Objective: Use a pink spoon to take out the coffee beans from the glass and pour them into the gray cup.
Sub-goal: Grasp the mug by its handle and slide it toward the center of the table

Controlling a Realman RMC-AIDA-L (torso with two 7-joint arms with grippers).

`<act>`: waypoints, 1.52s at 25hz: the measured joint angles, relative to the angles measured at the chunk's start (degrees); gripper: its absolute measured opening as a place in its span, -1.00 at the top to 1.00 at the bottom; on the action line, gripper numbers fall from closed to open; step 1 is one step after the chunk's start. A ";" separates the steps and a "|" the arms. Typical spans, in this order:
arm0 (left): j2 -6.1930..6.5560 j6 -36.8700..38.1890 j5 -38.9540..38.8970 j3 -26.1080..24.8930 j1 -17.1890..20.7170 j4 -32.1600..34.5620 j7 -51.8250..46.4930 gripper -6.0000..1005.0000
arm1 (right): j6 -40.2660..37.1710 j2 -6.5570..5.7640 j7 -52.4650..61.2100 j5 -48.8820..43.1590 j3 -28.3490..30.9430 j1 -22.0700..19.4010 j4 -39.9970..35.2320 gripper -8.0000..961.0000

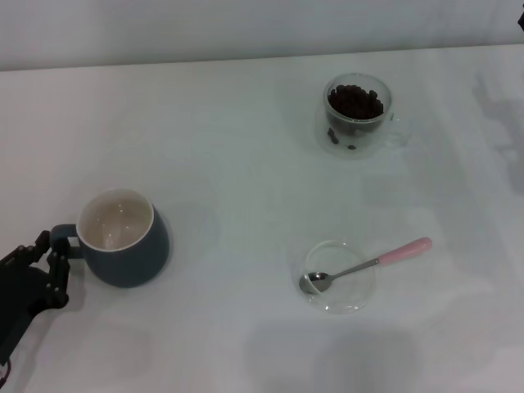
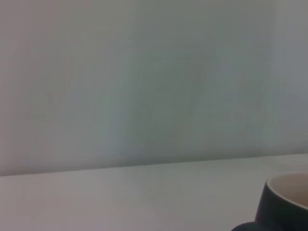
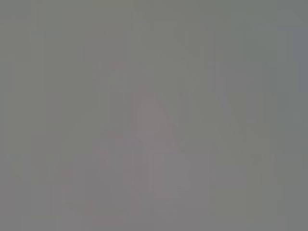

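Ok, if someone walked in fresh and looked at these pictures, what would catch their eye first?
Probably the glass at the far right of the white table, heaped with dark coffee beans. Next, the pink spoon near the front, its bowl resting in a flat clear dish. Then the gray cup at the near left, empty, with the left gripper beside its handle.

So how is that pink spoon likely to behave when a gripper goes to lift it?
The pink spoon looks stiff, thin and probably light. Its metal bowl sits in the clear glass dish while the handle overhangs the rim, so pressing the handle might pivot it. The glossy handle could slip, and the dish may slide.
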 joint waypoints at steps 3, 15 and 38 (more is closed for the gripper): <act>-0.02 -0.03 0.00 0.00 -0.30 0.03 0.08 0.42 | 0.02 0.01 0.01 -0.10 0.00 0.00 0.14 -0.74; -0.04 -1.87 -0.76 -0.07 -6.09 1.37 0.51 0.75 | 0.09 0.12 0.02 -0.37 -0.25 0.11 0.30 -0.74; -0.30 -16.00 -0.33 -0.10 -11.61 8.15 4.95 0.76 | 0.52 0.00 0.80 -0.37 -0.48 1.24 -0.09 -0.73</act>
